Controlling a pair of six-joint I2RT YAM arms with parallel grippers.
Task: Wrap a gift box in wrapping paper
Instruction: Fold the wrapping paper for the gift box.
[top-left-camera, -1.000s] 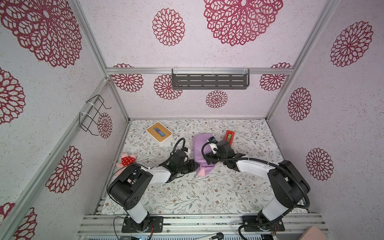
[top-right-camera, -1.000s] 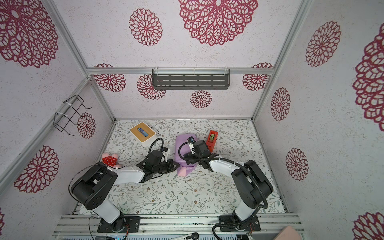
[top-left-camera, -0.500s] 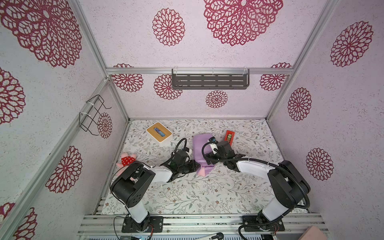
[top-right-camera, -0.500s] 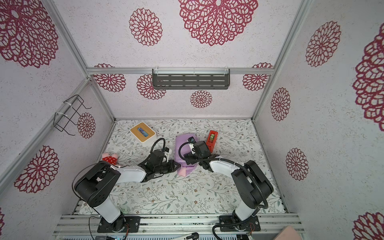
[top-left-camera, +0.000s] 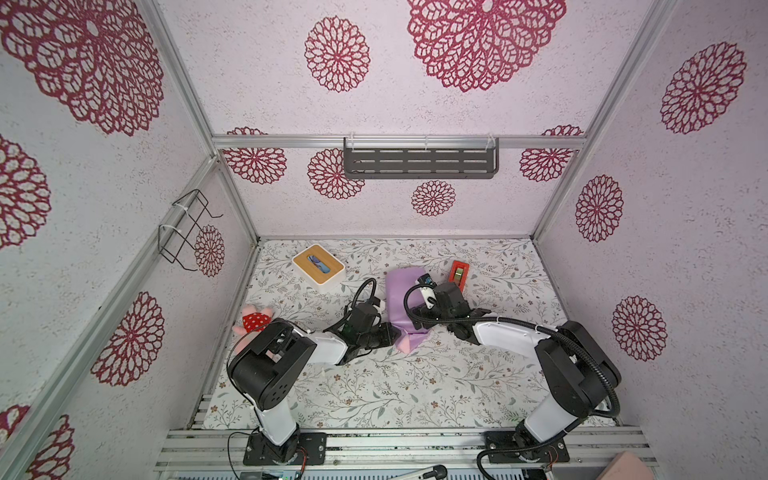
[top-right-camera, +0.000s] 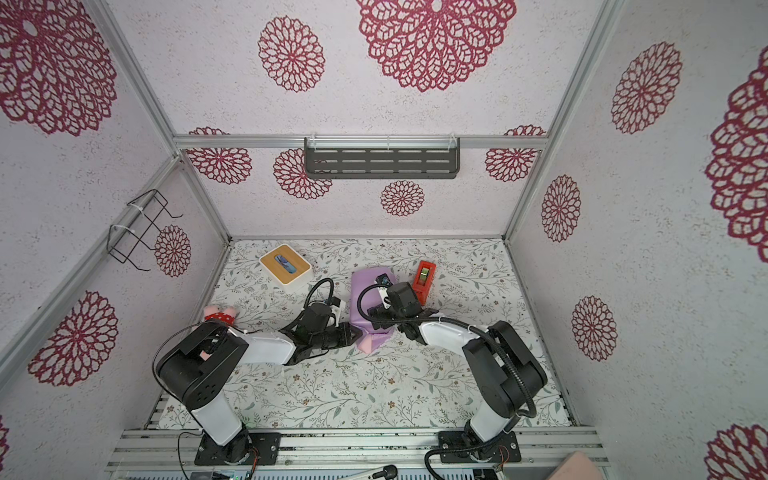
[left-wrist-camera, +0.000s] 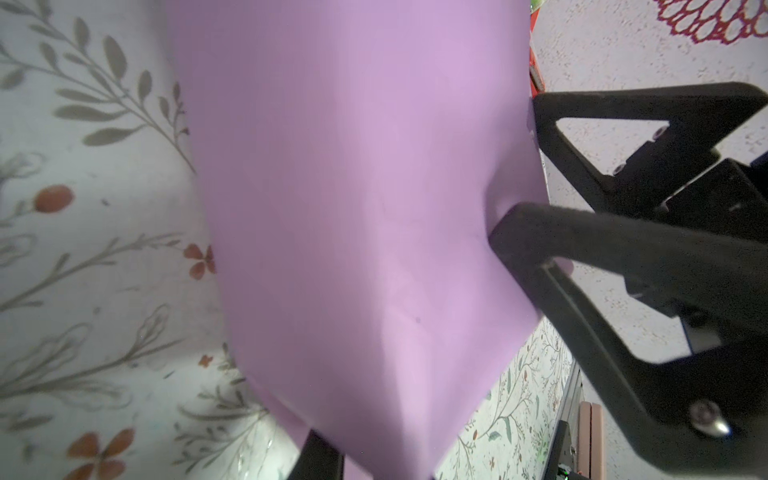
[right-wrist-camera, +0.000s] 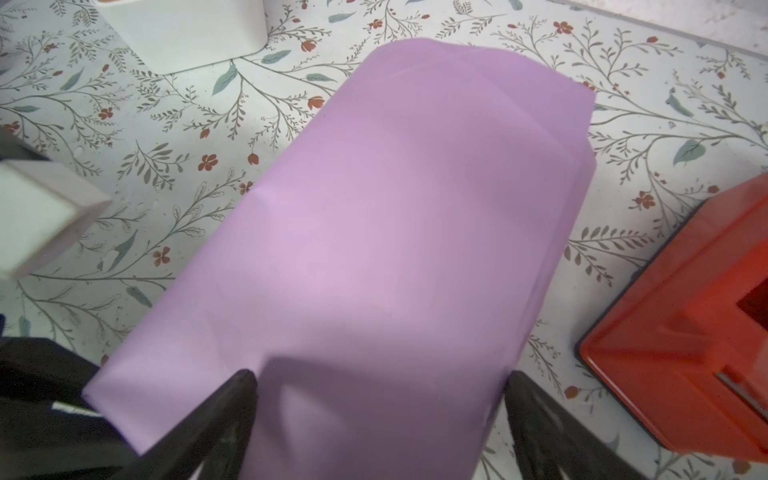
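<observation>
Left gripper (top-left-camera: 392, 332): at the centre of both top views, tips against the lower end of the paper bundle. Its wrist view shows one finger (left-wrist-camera: 316, 457) and paper over the rest, so whether the jaws pinch the sheet cannot be told.
Right gripper (right-wrist-camera: 379, 375): jaws set wide, one finger on each flank of the bundle and clamped on it. A finger (left-wrist-camera: 511, 226) dents the sheet.
Wrapping paper (top-left-camera: 401, 291): lilac face outward, folded into a block-shaped bundle between the two grippers and running up-frame from them. Its pale pink underside shows at the lower end, just beside the left gripper's tips.
Gift box: hidden under the paper.
Table covering (top-left-camera: 415, 382): white, printed with grey-green sprigs and small red flowers, filling the lower middle of the frame.
Tissue box (top-left-camera: 318, 269): white with a wooden slotted top, at the upper left of the covering, well apart from the bundle.
Tape dispenser (top-left-camera: 459, 272): red, near the bundle's upper end, on its right.
Plush toy (top-left-camera: 255, 320): pink with a red spotted patch, at the covering's left edge beside the left arm.
Walls (top-left-camera: 478, 208): pale and textured, with crimson rosettes, framed by aluminium rails.
Shelf (top-left-camera: 419, 162): dark and slotted, on the back wall, upper centre.
Wire rack (top-left-camera: 187, 228): black, on the left wall.
</observation>
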